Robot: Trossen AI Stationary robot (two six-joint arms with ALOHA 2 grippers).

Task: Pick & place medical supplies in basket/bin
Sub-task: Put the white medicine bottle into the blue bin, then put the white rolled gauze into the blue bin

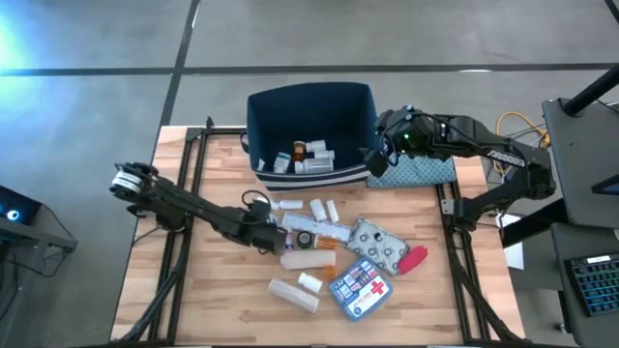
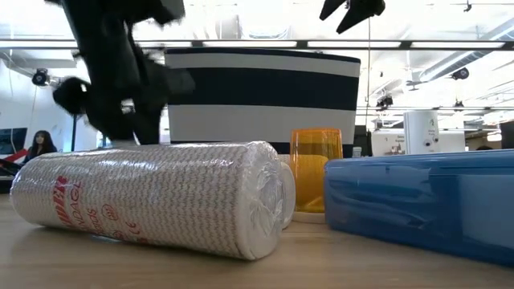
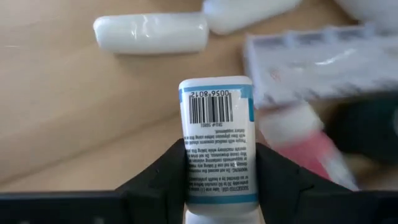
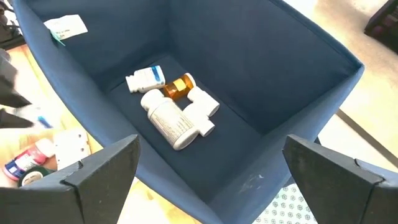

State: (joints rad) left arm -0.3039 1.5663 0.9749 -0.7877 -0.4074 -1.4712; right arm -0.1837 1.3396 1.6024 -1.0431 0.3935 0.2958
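Observation:
The navy bin point(image 1: 253, 126) stands at the far middle of the table, with white bottles and an orange vial point(image 4: 179, 86) on its floor. In front of it lie bandage rolls point(image 1: 309, 259), a silver blister pack point(image 1: 380, 242), a red tool point(image 1: 414, 259) and the blue pouch with a red cross point(image 1: 363, 285). My left gripper point(image 1: 285, 237) is low over these supplies, shut on a small white bottle with a barcode label point(image 3: 217, 124). My right gripper point(image 1: 375, 159) hovers open over the bin's right rim, its fingers point(image 4: 99, 168) wide apart above the inside. My left gripper pinches the white bottle between its two fingers, on the two sides of its nearer half point(image 3: 217, 177). The bottle lies along the fingers and its blue-banded end point(image 3: 214, 90) sticks out past them. The arm comes in low from the table's left. The bottle is lifted clear.
A blue-grey patterned cloth point(image 1: 416, 172) lies right of the bin, under my right arm. In the low view a wrapped bandage roll point(image 2: 152, 197), an orange vial point(image 2: 315, 168) and the blue pouch point(image 2: 418, 201) lie close to the near edge. Bare wood shows at the table's left.

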